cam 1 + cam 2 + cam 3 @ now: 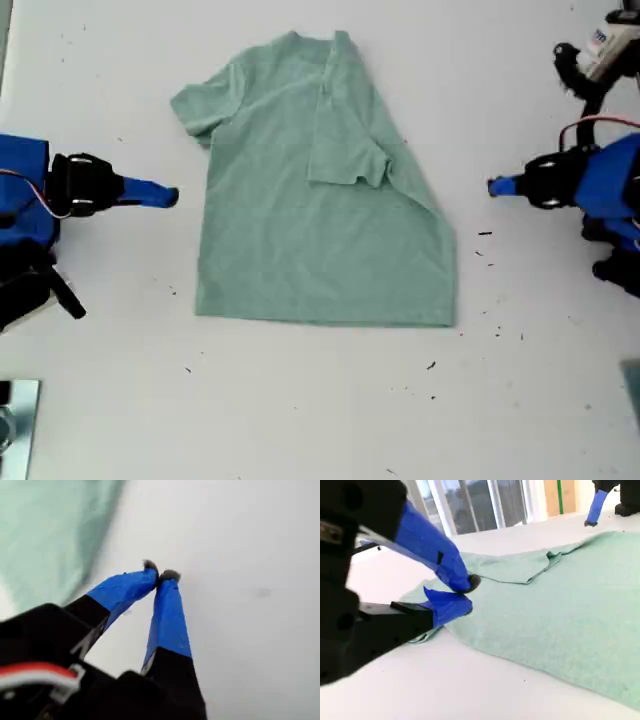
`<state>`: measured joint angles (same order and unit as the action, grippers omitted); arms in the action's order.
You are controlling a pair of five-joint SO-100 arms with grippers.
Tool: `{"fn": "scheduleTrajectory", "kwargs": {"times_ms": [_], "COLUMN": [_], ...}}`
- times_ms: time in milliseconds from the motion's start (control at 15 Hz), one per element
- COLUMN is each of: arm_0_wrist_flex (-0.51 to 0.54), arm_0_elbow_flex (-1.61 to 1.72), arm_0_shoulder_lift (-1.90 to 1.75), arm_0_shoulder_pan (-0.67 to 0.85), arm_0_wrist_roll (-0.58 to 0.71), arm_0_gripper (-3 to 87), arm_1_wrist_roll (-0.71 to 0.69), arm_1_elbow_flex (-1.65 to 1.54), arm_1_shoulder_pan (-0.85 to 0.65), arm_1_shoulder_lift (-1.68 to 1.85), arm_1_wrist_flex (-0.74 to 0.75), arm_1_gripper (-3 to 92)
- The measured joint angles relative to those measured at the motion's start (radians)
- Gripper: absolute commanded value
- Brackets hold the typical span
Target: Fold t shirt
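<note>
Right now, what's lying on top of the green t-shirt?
One of the t shirt's own sleeves is folded over onto its body. Nothing else rests on it; both pairs of blue fingers sit off to its sides. Whatever lies beneath is hidden.

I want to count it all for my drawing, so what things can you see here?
t shirt: one, pale green, flat mid-table, one sleeve folded in.
table: one, white, under everything.
dark specks: several, black, scattered on the table, mostly toward the exterior view's lower right.
my first end effector: one, blue, shut, exterior view's right, off the shirt.
my second end effector: one, blue, shut, exterior view's left, by the shirt's edge.
</note>
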<state>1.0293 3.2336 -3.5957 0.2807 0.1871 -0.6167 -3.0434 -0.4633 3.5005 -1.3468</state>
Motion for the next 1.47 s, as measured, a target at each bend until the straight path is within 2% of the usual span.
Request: {"fn": "scheduleTrajectory", "kwargs": {"times_ms": [67, 133, 467, 667, 867, 1000, 1133, 1267, 1333, 1467], "arm_0_wrist_flex": [0.000, 0.000, 0.000, 0.006, 0.077, 0.258, 0.419, 0.502, 0.528, 0.531], "arm_0_elbow_flex": [0.000, 0.000, 0.000, -0.058, -0.411, -0.819, -1.181, -1.394, -1.465, -1.586], "arm_0_shoulder_lift": [0.000, 0.000, 0.000, 0.015, 0.387, 0.799, 1.109, 1.361, 1.466, 1.560], "arm_0_shoulder_pan": [-0.006, -0.008, -0.006, -0.008, -0.018, 0.066, 0.267, 0.522, 0.581, 0.624], "arm_0_wrist_roll": [0.000, 0.000, -0.009, -0.086, -0.109, -0.005, 0.201, 0.425, 0.474, 0.549], "arm_0_gripper": [-0.1, -0.1, -0.1, -0.1, -0.1, -0.1, -0.1, 17.5, 24.4, 24.7], "arm_1_wrist_roll": [0.189, 0.288, 0.337, 0.339, 0.342, 0.342, 0.342, 0.342, 0.342, 0.345], "arm_1_elbow_flex": [0.000, 0.000, 0.000, 0.000, -0.002, -0.002, -0.002, -0.002, -0.002, -0.002], "arm_1_shoulder_pan": [0.032, 0.063, 0.075, 0.075, 0.075, 0.075, 0.075, 0.075, 0.075, 0.083], "arm_1_shoulder_lift": [-0.002, 0.000, 0.002, 0.002, 0.002, 0.002, 0.002, 0.002, 0.002, 0.002], "arm_1_wrist_flex": [0.000, 0.000, 0.000, 0.000, 0.003, 0.003, 0.003, 0.003, 0.003, 0.003], "arm_1_gripper": [2.2, 2.2, 2.2, 2.2, 2.3, 2.3, 2.3, 2.3, 2.3, 2.3]}}
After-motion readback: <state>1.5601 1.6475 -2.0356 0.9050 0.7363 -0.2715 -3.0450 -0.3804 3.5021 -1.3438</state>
